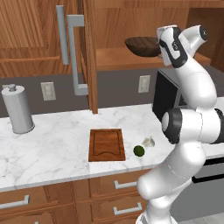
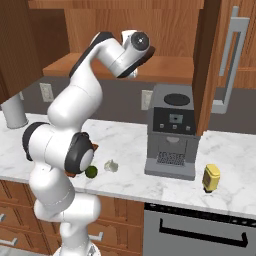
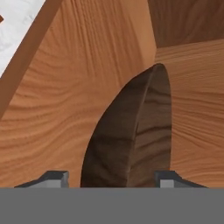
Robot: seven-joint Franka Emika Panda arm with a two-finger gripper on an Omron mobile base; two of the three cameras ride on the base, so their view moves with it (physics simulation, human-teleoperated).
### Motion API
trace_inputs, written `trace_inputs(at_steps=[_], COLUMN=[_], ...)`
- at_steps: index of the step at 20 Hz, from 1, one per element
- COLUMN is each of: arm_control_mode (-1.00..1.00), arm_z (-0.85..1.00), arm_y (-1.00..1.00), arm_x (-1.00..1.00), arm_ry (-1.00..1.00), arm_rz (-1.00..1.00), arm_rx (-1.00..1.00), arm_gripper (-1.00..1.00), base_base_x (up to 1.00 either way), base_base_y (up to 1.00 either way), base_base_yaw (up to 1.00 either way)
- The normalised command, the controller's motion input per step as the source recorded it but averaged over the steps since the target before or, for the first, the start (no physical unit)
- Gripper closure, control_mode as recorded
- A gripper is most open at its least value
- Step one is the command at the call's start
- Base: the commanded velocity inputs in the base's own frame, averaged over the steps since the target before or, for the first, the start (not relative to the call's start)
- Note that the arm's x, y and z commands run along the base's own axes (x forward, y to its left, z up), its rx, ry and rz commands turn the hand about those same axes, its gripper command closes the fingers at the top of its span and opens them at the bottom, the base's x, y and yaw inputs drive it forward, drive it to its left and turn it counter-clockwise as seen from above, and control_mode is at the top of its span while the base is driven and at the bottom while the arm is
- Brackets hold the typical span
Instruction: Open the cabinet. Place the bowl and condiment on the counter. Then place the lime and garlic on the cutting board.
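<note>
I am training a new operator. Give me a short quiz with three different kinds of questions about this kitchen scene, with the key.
1. True or false: the bowl sits on the cabinet shelf.
2. Where does the yellow bottle stand? A on the shelf; B on the counter, right of the coffee machine; C on the cutting board.
3. Fill in: the lime and garlic lie on the ____.

Key: 1 true; 2 B; 3 counter.

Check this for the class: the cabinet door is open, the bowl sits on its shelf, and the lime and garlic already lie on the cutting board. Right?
Not quite. In the left base view the lime and garlic lie on the counter beside the cutting board, not on it. The cabinet is open, with the bowl on its shelf.
</note>
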Motion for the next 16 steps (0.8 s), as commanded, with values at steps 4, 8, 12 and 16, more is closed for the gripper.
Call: trace_inputs(at_steps=[4,8,12,16], arm_control_mode=[-1.0,-1.0,-1.0,-1.0], arm_z=[-0.01,-0.01,0.0,0.0], arm_y=[0.0,0.0,0.0,0.0], arm_x=[0.05,0.0,-0.01,-0.18], arm_ry=[0.02,0.01,-0.01,-0.02], arm_rz=[0.0,0.0,0.0,0.0], arm_rx=[0.0,0.0,0.0,0.0], arm_gripper=[1.0,1.0,1.0,1.0], base_base_x=[0.0,0.0,0.0,0.0], base_base_y=[0.0,0.0,0.0,0.0], base_base_yaw=[0.0,0.0,0.0,0.0])
